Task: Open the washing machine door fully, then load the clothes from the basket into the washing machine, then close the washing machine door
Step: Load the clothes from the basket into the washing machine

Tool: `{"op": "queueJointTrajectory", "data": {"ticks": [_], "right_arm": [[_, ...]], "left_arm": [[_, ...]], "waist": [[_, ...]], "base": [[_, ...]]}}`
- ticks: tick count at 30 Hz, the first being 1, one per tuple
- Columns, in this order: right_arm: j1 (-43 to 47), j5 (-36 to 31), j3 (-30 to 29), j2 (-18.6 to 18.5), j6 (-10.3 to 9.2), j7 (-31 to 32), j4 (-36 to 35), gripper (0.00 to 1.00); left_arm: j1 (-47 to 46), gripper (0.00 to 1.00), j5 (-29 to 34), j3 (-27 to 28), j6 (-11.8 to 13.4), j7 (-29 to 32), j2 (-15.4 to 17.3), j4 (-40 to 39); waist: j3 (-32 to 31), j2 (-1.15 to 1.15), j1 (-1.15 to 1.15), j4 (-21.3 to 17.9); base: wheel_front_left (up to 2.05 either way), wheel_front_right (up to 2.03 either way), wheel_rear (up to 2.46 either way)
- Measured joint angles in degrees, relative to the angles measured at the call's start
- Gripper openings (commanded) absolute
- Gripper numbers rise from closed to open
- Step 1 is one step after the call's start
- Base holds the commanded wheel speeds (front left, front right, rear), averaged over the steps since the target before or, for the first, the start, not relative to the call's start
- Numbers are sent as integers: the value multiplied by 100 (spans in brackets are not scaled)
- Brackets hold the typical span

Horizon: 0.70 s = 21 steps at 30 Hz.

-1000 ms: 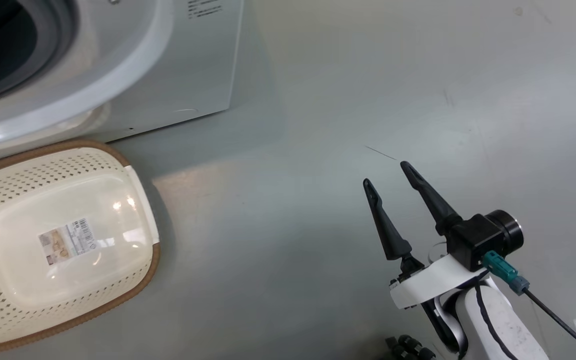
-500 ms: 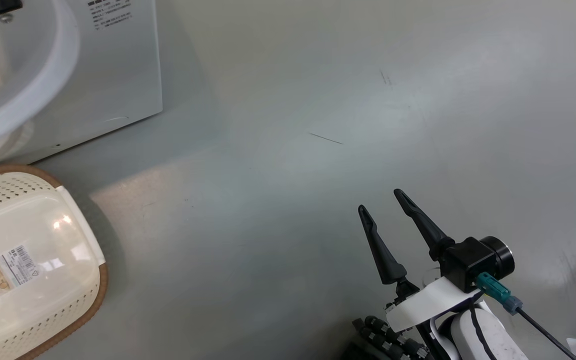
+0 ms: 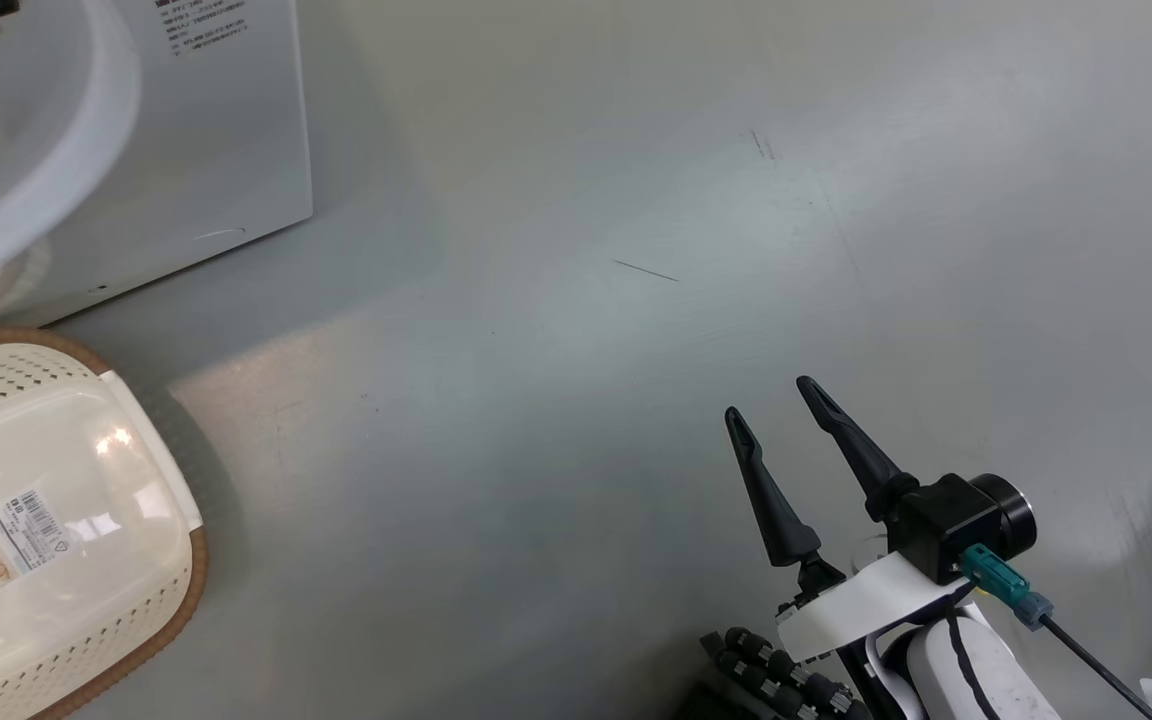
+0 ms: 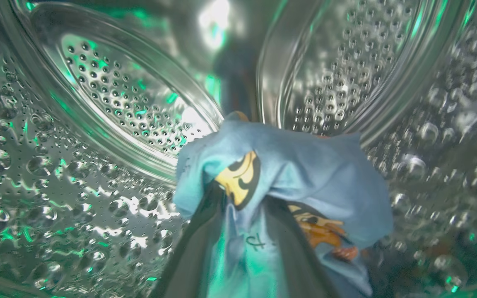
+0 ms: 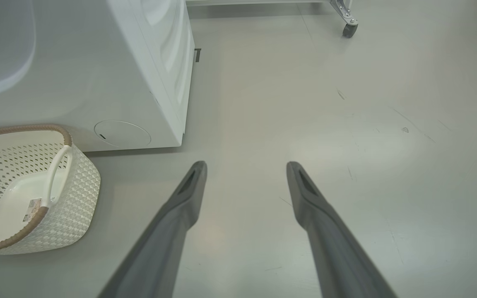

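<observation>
My left claw is inside the perforated steel drum, light blue garment centre frame across its fingers, grip unclear; right claw spread. Cream plastic basket, lower left, looks empty; closing remains.

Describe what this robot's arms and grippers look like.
The right gripper has two long, tapered black fingers on a white bracket, beside a black round-lensed camera. A teal connector with a black cable plugs into it; the forearm is white. The left fingers look dark grey.
</observation>
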Motion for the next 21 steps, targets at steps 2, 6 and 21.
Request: {"op": "queueJointTrajectory", "data": {"ticks": [2,6,21], "right_arm": [[1,0,-25,-2,-1,0,9,100],[1,0,-65,7,0,0,15,100],[-96,-1,-129,-8,-1,0,129,100]], "left_arm": [[20,100,144,-104,33,114,3,189],[84,100,108,-99,68,342,-82,586],[697,100,-257,21,30,-34,-797,1284]], "waist": [[-40,0,0,27],[-189,0,0,99],[-895,0,0,484]], "base": [[0,0,0],[0,0,0],[0,0,0]]}}
